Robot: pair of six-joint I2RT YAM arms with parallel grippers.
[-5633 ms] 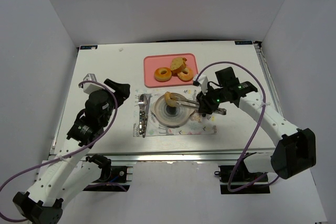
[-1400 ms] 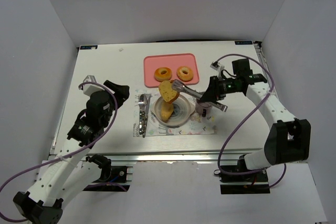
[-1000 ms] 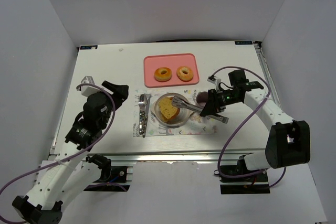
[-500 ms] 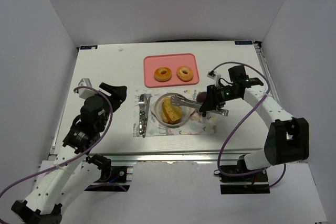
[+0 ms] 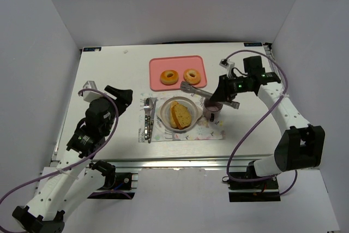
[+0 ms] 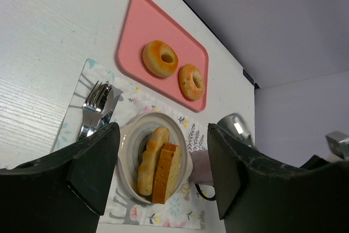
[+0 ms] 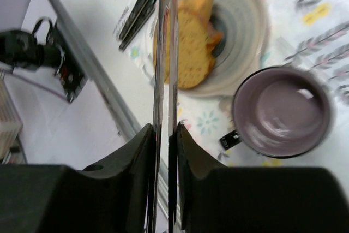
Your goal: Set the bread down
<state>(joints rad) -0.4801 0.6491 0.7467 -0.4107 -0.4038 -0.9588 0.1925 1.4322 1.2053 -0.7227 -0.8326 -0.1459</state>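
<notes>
While the right pincer [image 5: 220,95] is clamping a pair of metal tongs [image 5: 195,89] by the handle end, the tong tips are hanging empty and almost closed, just far of the plate [image 5: 163,114] and near the pink tray [image 5: 155,64]. The tongs are presumably keeping the pincer itself off the food. The bread [image 5: 182,115] is sitting on that plate, two pieces side by side and leaning on each other on edge in the left wrist view, so I'm reading the placement as done. The left pincer [image 5: 122,92] is gaping wide with nothing in it, parked left of the setting, probably staying out of the right arm's path. Two donuts [image 5: 168,76] are lying alone on the tray at the far side. A purple mug [image 5: 211,114] is standing just right of the plate and cutlery [image 5: 148,118] is lying just left of it, all on a floral placemat [image 5: 207,132]. The white wood-grain bench [image 5: 109,69] is carrying everything, with plain pale walls closing in left, far and right and a metal rail running along the near edge.
</notes>
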